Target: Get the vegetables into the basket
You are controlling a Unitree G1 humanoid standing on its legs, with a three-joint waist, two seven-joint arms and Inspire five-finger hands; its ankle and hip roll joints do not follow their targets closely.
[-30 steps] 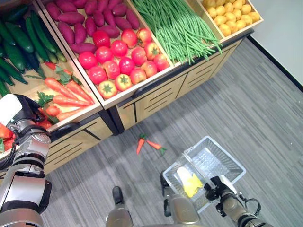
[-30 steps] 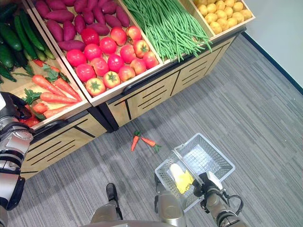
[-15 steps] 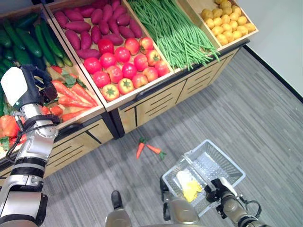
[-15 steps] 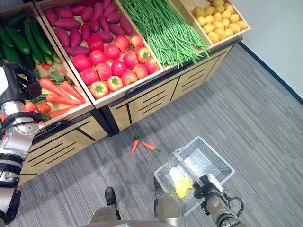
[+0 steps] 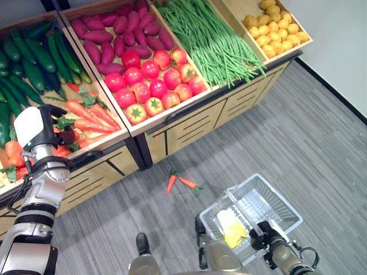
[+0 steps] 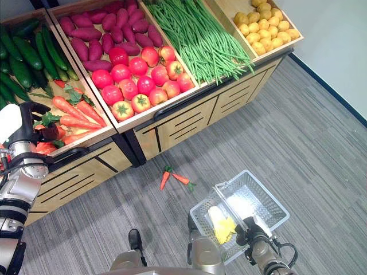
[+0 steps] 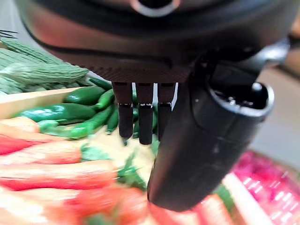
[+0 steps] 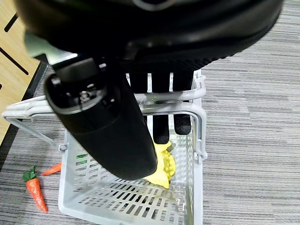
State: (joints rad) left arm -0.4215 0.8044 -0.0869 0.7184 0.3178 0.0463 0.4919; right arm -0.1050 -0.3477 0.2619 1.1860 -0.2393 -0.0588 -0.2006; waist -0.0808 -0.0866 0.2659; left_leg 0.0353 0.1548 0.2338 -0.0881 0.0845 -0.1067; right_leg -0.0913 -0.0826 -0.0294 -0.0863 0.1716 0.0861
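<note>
My left hand [image 5: 50, 122] hovers over the carrots [image 5: 87, 114] in the display bin, at its near left corner. In the left wrist view its fingers [image 7: 140, 118] hang straight above carrots and green leaves, open with nothing in them. My right hand [image 5: 269, 239] is low at the front right, curled round the handle [image 8: 186, 108] of the light grey plastic basket [image 5: 279, 201]. A yellow vegetable [image 5: 232, 227] lies in the basket. Two small carrots [image 5: 179, 181] lie on the floor between the stand and the basket.
The wooden stand holds cucumbers [image 5: 35, 56], sweet potatoes [image 5: 119, 32], tomatoes [image 5: 153, 81], green beans [image 5: 213, 40] and small yellow produce [image 5: 276, 25]. Its drawer fronts [image 5: 189, 123] face the grey carpet. A wall runs along the right.
My left hand rose over the carrot bin, then came back a little toward its front edge. The head camera shifted slightly. The basket stays in my right hand.
</note>
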